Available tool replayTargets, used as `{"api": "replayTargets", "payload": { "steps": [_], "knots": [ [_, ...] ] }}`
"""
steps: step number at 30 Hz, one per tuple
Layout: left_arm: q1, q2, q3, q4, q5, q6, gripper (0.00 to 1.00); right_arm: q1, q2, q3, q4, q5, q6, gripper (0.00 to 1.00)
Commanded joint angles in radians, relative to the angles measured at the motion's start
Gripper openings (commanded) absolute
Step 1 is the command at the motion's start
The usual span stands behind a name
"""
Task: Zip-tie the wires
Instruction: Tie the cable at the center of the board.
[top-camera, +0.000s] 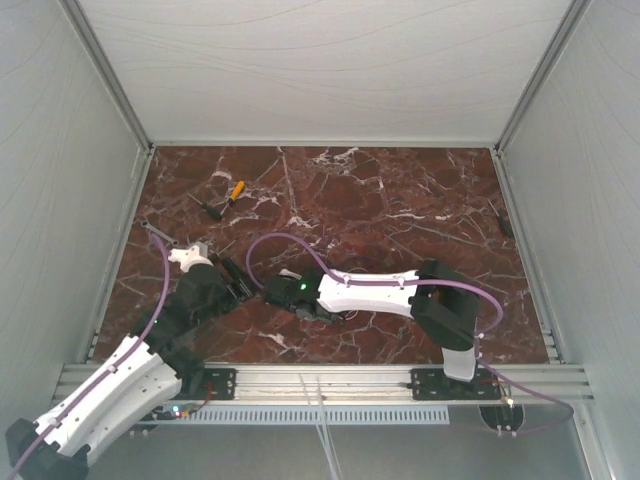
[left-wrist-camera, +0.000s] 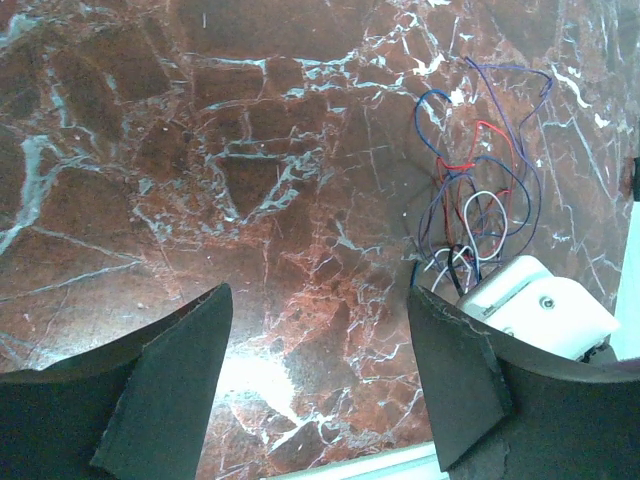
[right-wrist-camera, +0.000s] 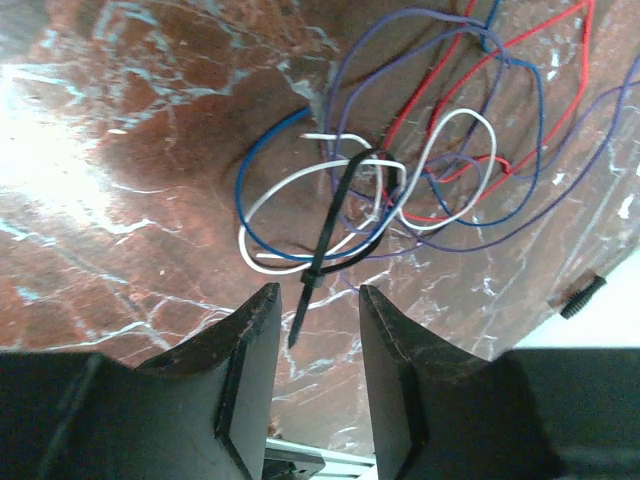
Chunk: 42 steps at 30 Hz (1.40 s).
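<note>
While the right gripper (right-wrist-camera: 314, 345) has its fingers apart, the wires (right-wrist-camera: 420, 170) lie just ahead of them, and the tail of a black zip tie (right-wrist-camera: 335, 215) looped around some strands reaches between the fingers. The left gripper (left-wrist-camera: 318, 385) is wide apart too, with the wires ahead to its right.

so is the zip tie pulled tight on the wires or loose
Loose. The right wrist view shows the black zip tie as a wide closed loop around some wires, with slack inside it.
</note>
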Motion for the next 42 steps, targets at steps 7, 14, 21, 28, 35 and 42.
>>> {"api": "replayTargets", "payload": {
  "steps": [7, 14, 21, 28, 35, 42],
  "knots": [
    [0.005, -0.041, 0.004, -0.015, -0.022, -0.016, 0.71, 0.028, 0.054, 0.037, -0.033, 0.118, 0.043, 0.33],
    [0.005, -0.044, 0.003, -0.016, -0.031, -0.015, 0.71, 0.037, 0.075, 0.038, -0.019, 0.120, 0.047, 0.33],
    [0.006, -0.066, 0.005, -0.032, -0.058, -0.027, 0.71, 0.039, 0.101, 0.031, -0.001, 0.125, 0.053, 0.32],
    [0.005, -0.080, 0.002, -0.035, -0.068, -0.032, 0.71, 0.038, 0.109, 0.033, -0.001, 0.142, 0.053, 0.24],
    [0.005, -0.081, 0.002, -0.035, -0.068, -0.030, 0.71, 0.038, 0.120, 0.034, -0.006, 0.164, 0.056, 0.20],
    [0.005, -0.088, 0.000, -0.035, -0.065, -0.030, 0.71, 0.039, 0.123, 0.043, -0.007, 0.184, 0.063, 0.13]
  ]
}}
